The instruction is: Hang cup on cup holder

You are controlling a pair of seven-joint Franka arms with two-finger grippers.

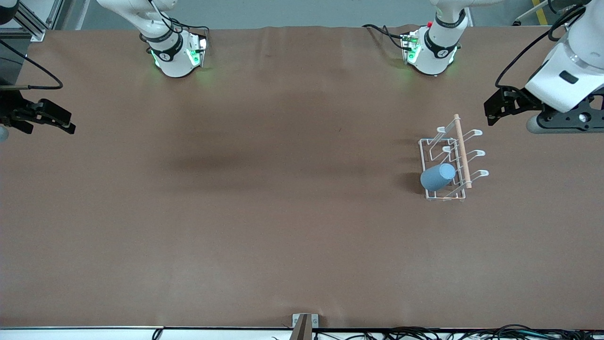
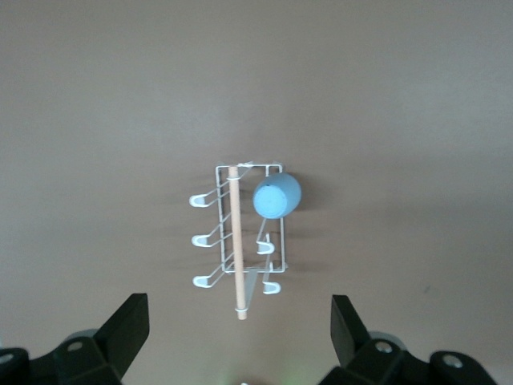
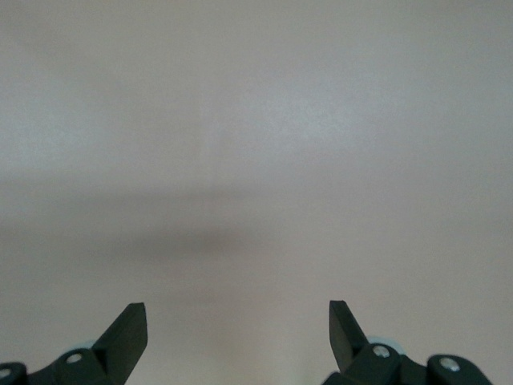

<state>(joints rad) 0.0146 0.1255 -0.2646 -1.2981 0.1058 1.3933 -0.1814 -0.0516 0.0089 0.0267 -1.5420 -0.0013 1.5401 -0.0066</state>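
1. State: the cup already sits mouth-down over one prong of the cup holder, on the prong row facing the right arm's end of the table, at the end of the rack nearest the front camera. Its closed bottom points up and outward.
2. Judgement: the hang looks done, so what remains is a check and a clean retreat, not another grasp.
3. To do that well: confirm from the left wrist view that the cup is seated on the prong rather than leaning against the wire base. It appears tilted along the prong, with no sign of it resting on the table.
4. Any retreat should go up and away from the wooden rod. A sideways sweep could clip the rod or the free prongs and shift the light rack.
5. Risk: the cup holder is thin wire and looks easy to nudge; one bump could drop the cup.
6. Left gripper: up in the air over the table at the left arm's end, beside the rack and clear of it, jaws spread wide, nothing between them. In its own wrist view, both fingertips frame the rack from above.
7. Right gripper: waiting at the right arm's end, well apart from the rack, jaws wide and empty, seeing only bare table.
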